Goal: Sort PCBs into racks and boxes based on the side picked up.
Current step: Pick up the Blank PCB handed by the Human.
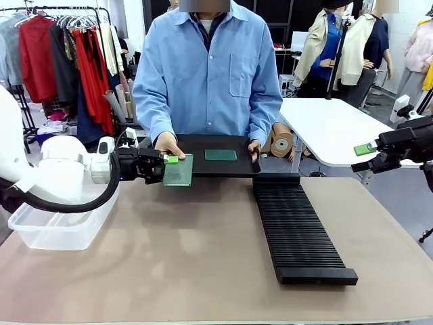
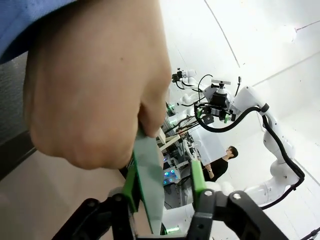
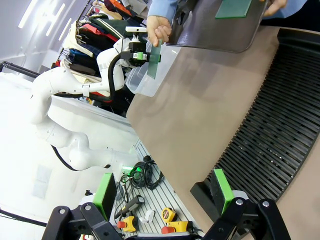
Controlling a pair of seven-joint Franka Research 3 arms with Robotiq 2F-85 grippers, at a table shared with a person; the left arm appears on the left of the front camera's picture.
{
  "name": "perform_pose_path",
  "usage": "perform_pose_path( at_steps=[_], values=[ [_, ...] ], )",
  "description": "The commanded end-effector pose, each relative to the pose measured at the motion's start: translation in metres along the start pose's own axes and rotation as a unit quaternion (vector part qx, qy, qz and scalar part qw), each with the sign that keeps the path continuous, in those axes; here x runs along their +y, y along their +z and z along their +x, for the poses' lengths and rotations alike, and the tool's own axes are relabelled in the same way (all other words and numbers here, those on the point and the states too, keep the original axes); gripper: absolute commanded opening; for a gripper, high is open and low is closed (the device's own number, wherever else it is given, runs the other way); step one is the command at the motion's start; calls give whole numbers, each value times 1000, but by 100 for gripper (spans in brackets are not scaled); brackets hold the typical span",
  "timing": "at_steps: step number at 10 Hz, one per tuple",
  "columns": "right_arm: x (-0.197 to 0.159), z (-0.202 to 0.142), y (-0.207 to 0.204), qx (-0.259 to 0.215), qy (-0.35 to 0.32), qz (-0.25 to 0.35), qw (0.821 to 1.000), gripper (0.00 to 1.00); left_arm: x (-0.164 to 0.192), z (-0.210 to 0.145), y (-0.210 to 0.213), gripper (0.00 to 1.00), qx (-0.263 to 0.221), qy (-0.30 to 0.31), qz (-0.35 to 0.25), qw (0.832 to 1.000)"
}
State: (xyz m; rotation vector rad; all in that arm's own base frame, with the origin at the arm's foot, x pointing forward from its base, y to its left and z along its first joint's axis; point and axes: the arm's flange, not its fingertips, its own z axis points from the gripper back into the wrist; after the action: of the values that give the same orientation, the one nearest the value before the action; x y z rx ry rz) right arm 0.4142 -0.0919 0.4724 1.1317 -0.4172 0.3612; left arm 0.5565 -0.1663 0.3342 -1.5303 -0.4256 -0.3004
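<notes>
Matt PCB [image 1: 178, 170] — ribbed black plastic rack [image 1: 298, 227] (tub [image 1: 57, 233] clear plastic)

The left arm [image 1: 61, 166] is white, built of rounded glossy segments, with a thick black cable [image 1: 61, 206] running along it; the left gripper [image 1: 169, 162] is black with bright green pads; the right gripper [image 1: 364, 157] is likewise black and green-padded, its finger links joined by round pivot bolts [image 3: 236, 202]; the person wears a light blue, long-sleeved collared shirt [image 1: 203, 81] with a chest pocket [image 1: 245, 73], over a white undershirt [image 1: 205, 26].

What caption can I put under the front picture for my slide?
Left gripper straddles a PCB by the tray a person holds out.
</notes>
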Motion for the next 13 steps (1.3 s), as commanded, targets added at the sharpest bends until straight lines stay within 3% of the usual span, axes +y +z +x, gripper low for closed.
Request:
perform_pose_path(
  at_steps=[1, 13],
  values=[
    [2, 2, -1, -2, -2, 3, 1000, 100, 0, -2, 1, 1, -11, -4, -1, 1000],
    [2, 2, -1, -2, -2, 3, 1000, 100, 2, -3, 1, 0, 1, 3, 1, 1000]
  ],
)
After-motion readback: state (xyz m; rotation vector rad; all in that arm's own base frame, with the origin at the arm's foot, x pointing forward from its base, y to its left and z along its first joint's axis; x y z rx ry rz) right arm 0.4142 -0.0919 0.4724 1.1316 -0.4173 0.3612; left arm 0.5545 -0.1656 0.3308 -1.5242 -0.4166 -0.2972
